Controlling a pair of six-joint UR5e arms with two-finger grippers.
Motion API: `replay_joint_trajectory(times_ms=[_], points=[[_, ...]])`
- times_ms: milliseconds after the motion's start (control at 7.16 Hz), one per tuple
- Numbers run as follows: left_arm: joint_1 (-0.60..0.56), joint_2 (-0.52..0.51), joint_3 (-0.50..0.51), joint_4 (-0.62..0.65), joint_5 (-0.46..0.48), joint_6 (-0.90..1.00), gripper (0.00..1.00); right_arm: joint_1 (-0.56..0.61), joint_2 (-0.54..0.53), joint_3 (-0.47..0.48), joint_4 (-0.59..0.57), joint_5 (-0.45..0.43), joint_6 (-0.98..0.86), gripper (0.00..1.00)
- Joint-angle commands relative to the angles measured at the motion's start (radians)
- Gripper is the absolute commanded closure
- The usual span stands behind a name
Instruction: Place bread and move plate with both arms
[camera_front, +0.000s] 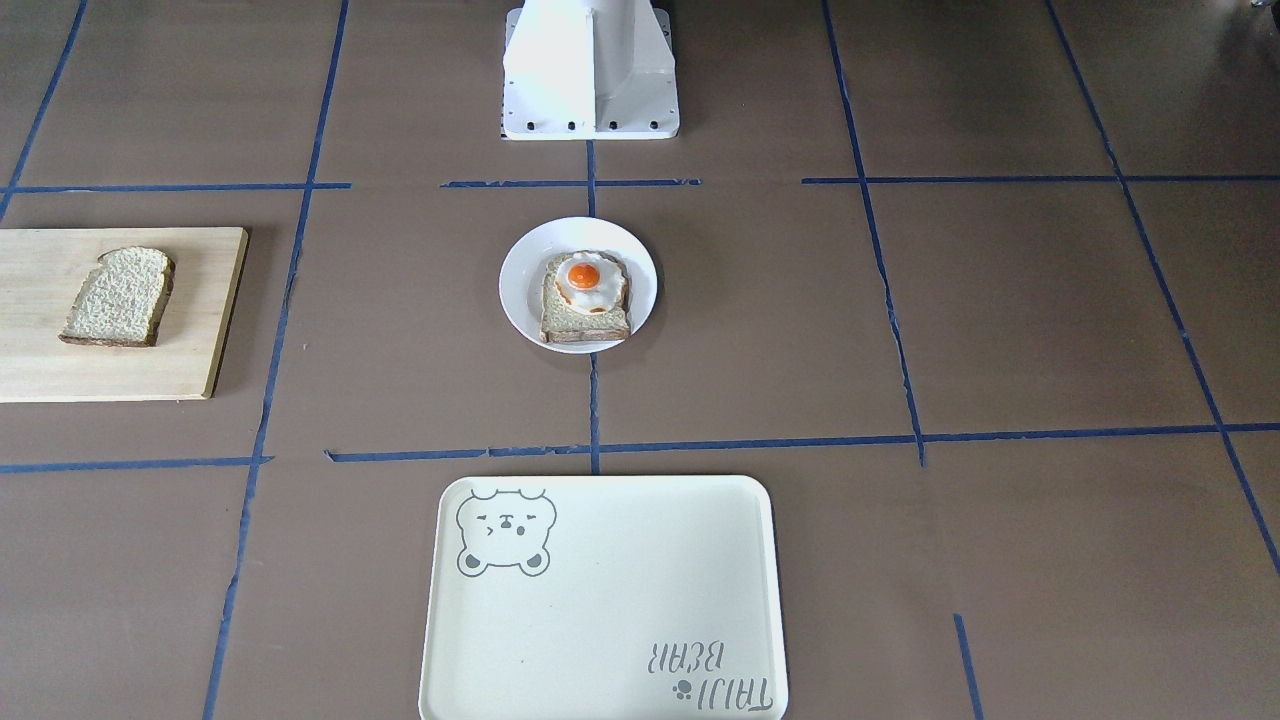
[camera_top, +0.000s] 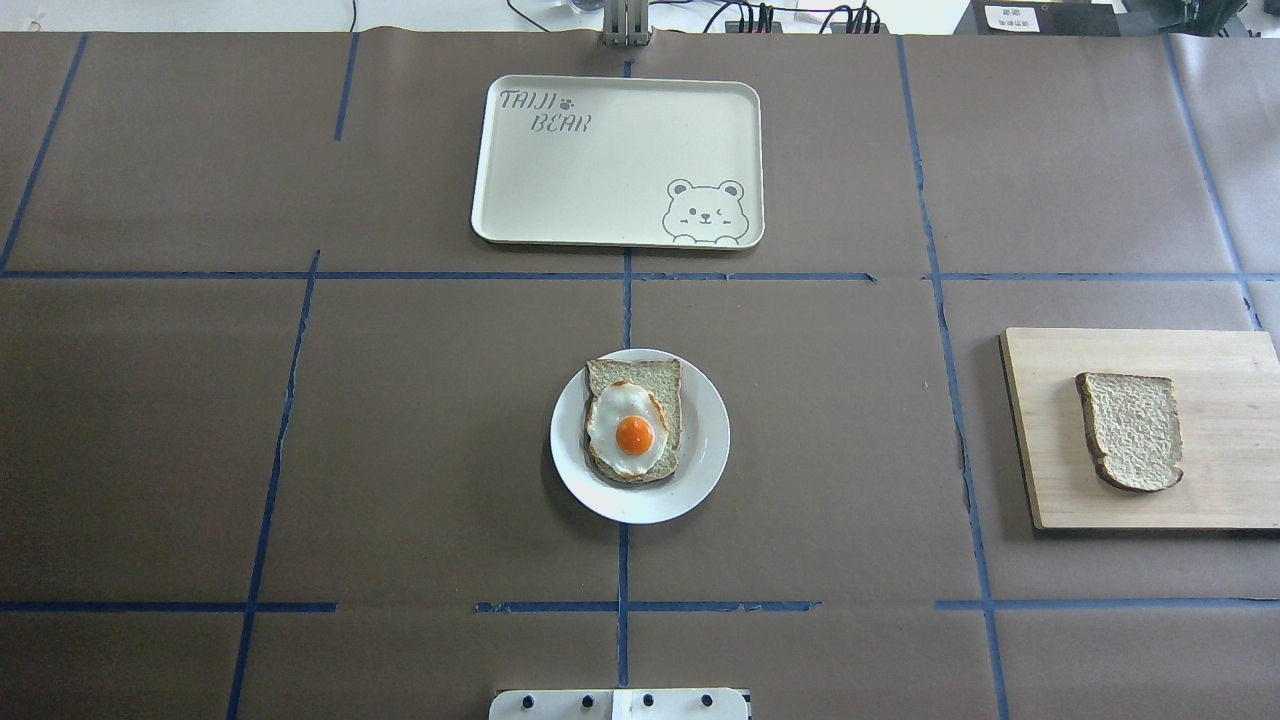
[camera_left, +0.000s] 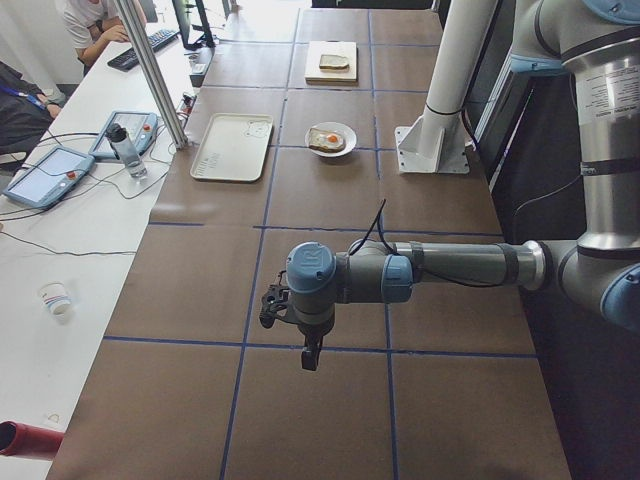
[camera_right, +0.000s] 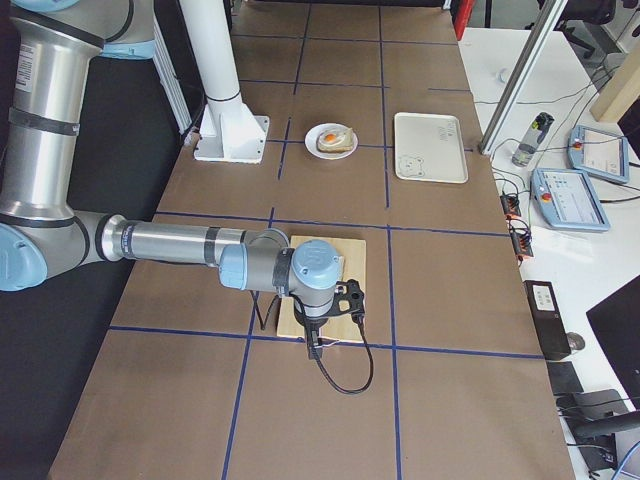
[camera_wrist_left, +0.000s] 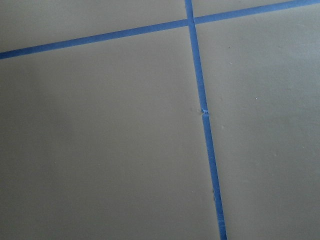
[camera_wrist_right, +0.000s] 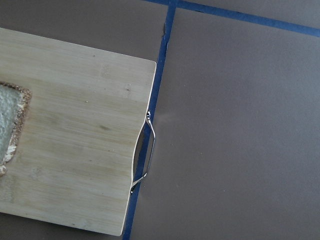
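The plain bread (camera_top: 1132, 430) lies on a wooden cutting board (camera_top: 1230, 420) at the table's right end; it also shows in the front-facing view (camera_front: 120, 296) and at the right wrist view's left edge (camera_wrist_right: 9, 125). The white plate (camera_top: 708, 455) sits mid-table and bears a slice with a fried egg (camera_top: 633, 425). The left gripper (camera_left: 275, 305) shows only in the exterior left view, hovering over bare table far from the plate. The right gripper (camera_right: 352, 300) shows only in the exterior right view, above the board's outer end. I cannot tell whether either is open or shut.
A cream bear tray (camera_top: 600, 170) lies beyond the plate, on the operators' side. The white pedestal (camera_front: 590, 70) stands at the robot's edge. Blue tape lines cross the brown table. The board has a metal handle (camera_wrist_right: 145, 150) on its outer end.
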Motion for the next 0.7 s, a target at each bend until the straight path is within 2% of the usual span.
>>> replay_joint_trajectory(times_ms=[0,419,559], points=[[0.0,0.002,-0.001,0.0,-0.001,-0.001,0.0,-0.004,0.0,0.0,0.0,0.004,0.001,0.0],[0.005,0.0,-0.002,-0.002,-0.001,-0.001,0.0,-0.034,0.006,0.001,0.008,0.111,0.069,0.0],[0.003,-0.019,-0.008,-0.006,-0.005,-0.009,0.0,-0.071,0.006,0.001,0.074,0.112,0.168,0.0]])
